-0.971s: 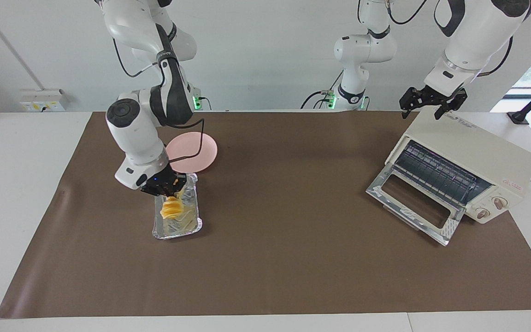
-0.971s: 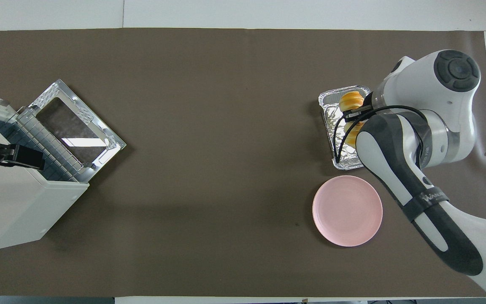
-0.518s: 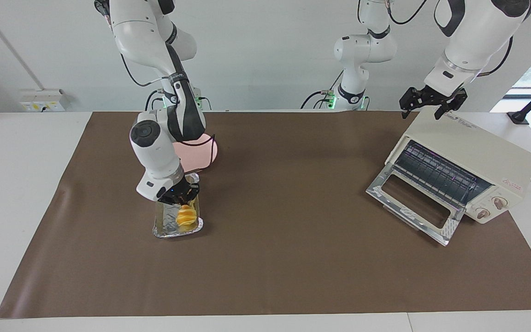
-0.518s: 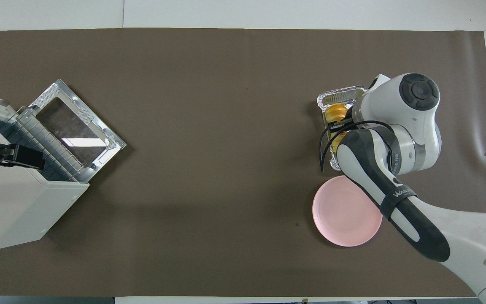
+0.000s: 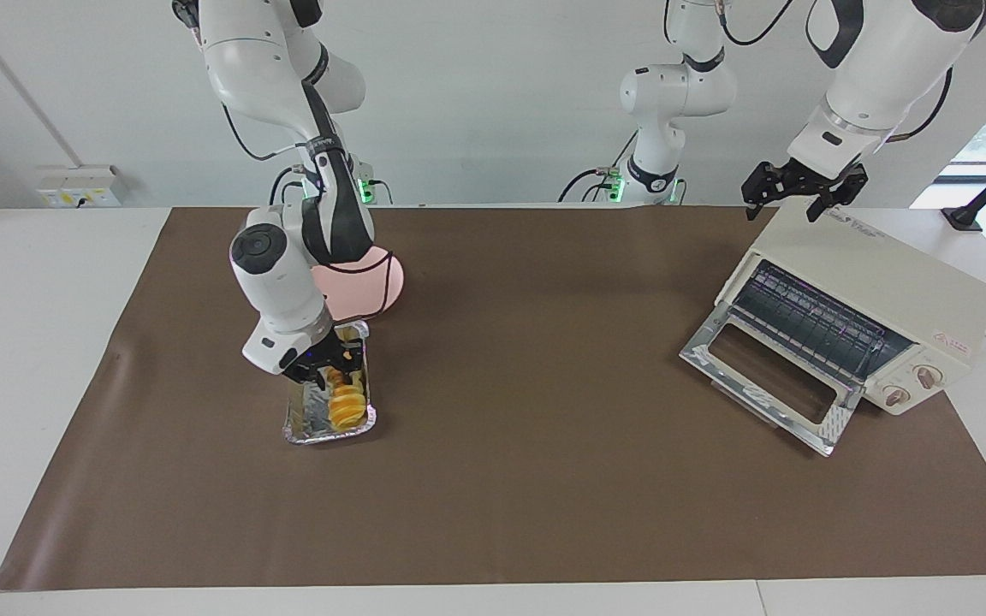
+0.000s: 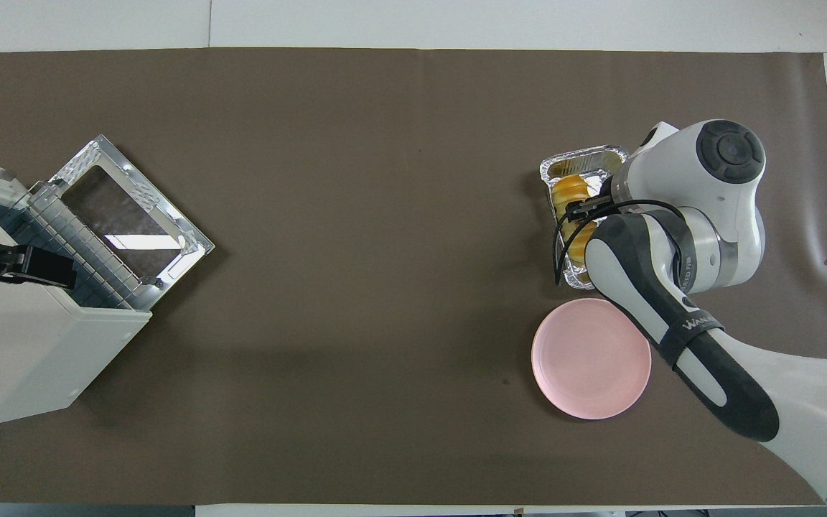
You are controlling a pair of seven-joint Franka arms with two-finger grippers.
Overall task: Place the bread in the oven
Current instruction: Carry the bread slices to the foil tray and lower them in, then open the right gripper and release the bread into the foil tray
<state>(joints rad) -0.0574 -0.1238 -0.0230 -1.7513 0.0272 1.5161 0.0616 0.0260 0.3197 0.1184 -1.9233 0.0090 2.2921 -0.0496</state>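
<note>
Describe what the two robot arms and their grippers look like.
Both arms are glossy white with rounded shells and dark grey joint bands and round joint caps. The right arm has white lettering on its dark forearm band and a thin black cable looping to its wrist. The left arm also trails black cables. The right gripper and left gripper are black, angular, with linked fingers.

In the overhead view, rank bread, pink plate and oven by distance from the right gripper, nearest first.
1. Bread: in the foil tray, directly under the right gripper.
2. Pink plate: beside the tray, nearer to the robots.
3. Oven: at the left arm's end of the table, door open.
</note>
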